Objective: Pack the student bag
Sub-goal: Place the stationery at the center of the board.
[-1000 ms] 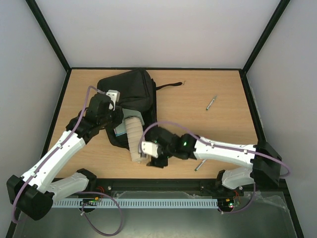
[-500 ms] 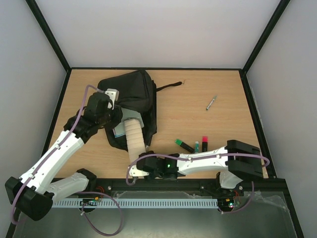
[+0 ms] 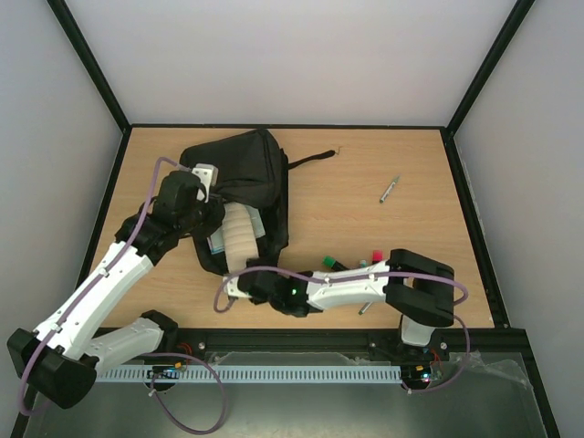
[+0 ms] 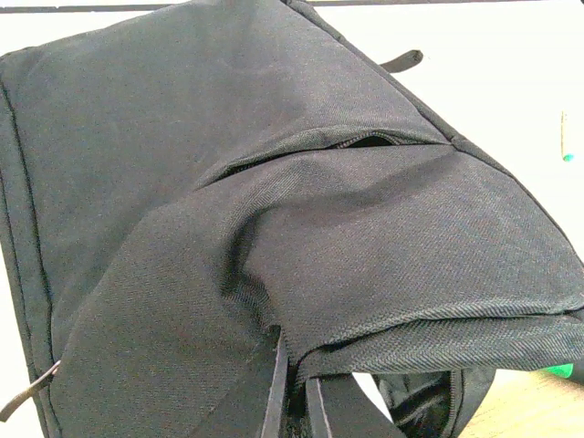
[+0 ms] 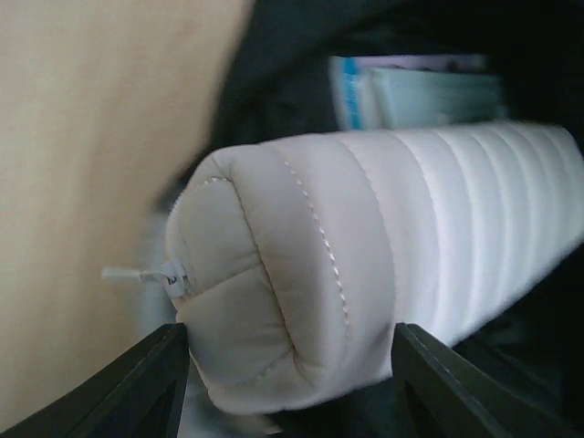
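Student bag (image 3: 246,164) lies on the tabletop (image 3: 411,155) with its mouth open. The left end effector (image 3: 215,210) is clamped on fabric at the bag's mouth, holding it up. A quilted white pouch (image 3: 240,239) sits partly inside the bag, beside a book (image 5: 420,91) already in. The pouch's near end sticks out, gripped between the wide-set jaws of the right end effector (image 5: 290,360). Packing looks about midway: markers (image 3: 328,263) just right of the bag and a pen (image 3: 390,189) farther right lie outside.
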`<state>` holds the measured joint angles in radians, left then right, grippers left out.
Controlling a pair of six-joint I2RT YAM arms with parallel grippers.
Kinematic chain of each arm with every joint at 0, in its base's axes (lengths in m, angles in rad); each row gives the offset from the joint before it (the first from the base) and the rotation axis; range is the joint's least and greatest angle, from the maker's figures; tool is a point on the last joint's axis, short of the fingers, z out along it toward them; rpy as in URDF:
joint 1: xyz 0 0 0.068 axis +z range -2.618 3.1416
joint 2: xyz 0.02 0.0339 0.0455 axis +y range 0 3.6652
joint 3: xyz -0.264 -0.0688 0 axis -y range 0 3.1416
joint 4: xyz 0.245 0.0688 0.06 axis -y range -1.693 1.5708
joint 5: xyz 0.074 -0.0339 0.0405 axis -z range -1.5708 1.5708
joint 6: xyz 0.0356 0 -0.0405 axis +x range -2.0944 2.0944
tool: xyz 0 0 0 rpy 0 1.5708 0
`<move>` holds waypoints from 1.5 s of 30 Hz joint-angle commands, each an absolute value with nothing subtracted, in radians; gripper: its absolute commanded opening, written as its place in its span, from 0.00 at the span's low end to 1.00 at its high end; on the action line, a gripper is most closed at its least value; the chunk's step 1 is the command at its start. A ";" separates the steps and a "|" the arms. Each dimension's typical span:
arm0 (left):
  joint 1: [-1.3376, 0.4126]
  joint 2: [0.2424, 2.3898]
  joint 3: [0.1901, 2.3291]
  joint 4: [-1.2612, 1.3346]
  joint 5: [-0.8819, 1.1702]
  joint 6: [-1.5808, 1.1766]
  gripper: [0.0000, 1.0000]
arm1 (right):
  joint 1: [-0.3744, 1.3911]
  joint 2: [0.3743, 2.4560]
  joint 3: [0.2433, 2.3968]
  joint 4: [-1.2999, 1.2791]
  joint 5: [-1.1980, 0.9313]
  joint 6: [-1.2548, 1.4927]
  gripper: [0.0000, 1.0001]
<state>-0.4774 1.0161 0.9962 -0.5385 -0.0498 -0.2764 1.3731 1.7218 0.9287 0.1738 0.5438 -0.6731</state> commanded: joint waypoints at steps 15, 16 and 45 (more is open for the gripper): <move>-0.482 0.930 1.040 -0.443 -0.030 -0.301 0.02 | 1.185 1.826 1.113 0.250 0.555 -0.612 0.61; -0.482 0.930 1.040 -0.443 -0.032 -0.300 0.02 | 1.184 1.804 1.104 0.223 0.534 -0.601 0.61; -0.483 0.943 1.050 -0.479 -0.006 -0.274 0.02 | 1.200 1.901 1.125 0.265 0.453 -0.604 0.01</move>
<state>-0.4774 0.9752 0.9958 -0.5537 -0.0433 -0.2760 1.2320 1.8362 1.0565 0.1379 0.3431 -0.5922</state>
